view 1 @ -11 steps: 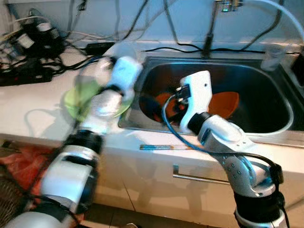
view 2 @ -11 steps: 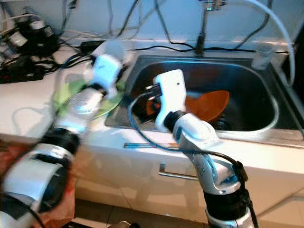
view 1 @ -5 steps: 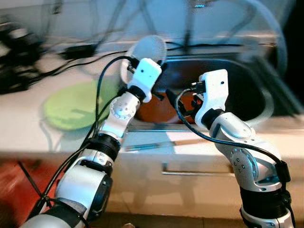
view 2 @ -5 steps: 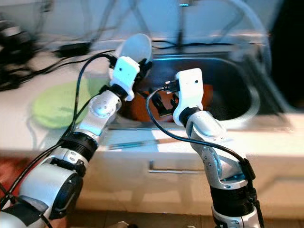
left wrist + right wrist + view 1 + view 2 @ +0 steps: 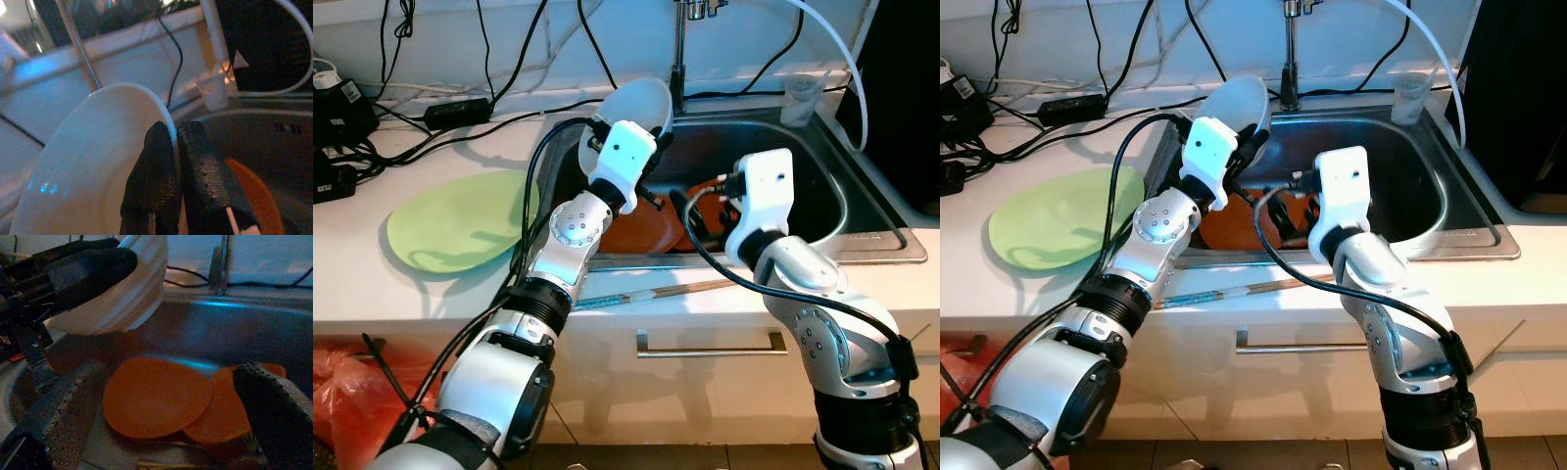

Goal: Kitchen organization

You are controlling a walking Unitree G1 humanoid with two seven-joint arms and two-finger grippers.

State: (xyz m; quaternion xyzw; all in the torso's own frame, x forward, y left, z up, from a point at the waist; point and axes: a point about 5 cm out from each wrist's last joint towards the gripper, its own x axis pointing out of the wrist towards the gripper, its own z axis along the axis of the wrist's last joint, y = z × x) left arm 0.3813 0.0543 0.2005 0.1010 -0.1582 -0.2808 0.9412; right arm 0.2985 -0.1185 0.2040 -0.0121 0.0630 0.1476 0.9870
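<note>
My left gripper (image 5: 175, 128) is shut on the rim of a white bowl (image 5: 634, 106), holding it tilted above the back left corner of the steel sink (image 5: 873, 213). Two orange plates (image 5: 155, 402) lie overlapping on the sink's bottom, also seen as orange plates (image 5: 644, 231) behind my arms. My right gripper (image 5: 166, 382) hangs open low inside the sink, just above those plates, with nothing between its fingers (image 5: 274, 404). A light green plate (image 5: 460, 221) lies flat on the white counter left of the sink.
A pair of chopsticks (image 5: 651, 292) lies along the counter's front edge. The tap (image 5: 680, 39), a white hose and a clear cup (image 5: 800, 98) stand behind the sink. Cables and power strips (image 5: 337, 98) crowd the back left. A drawer handle (image 5: 710, 343) is below.
The camera has shifted and the blur is gone. My left arm carried the white bowl from beside the green plate to above the sink's left corner. The right gripper stays open in the sink.
</note>
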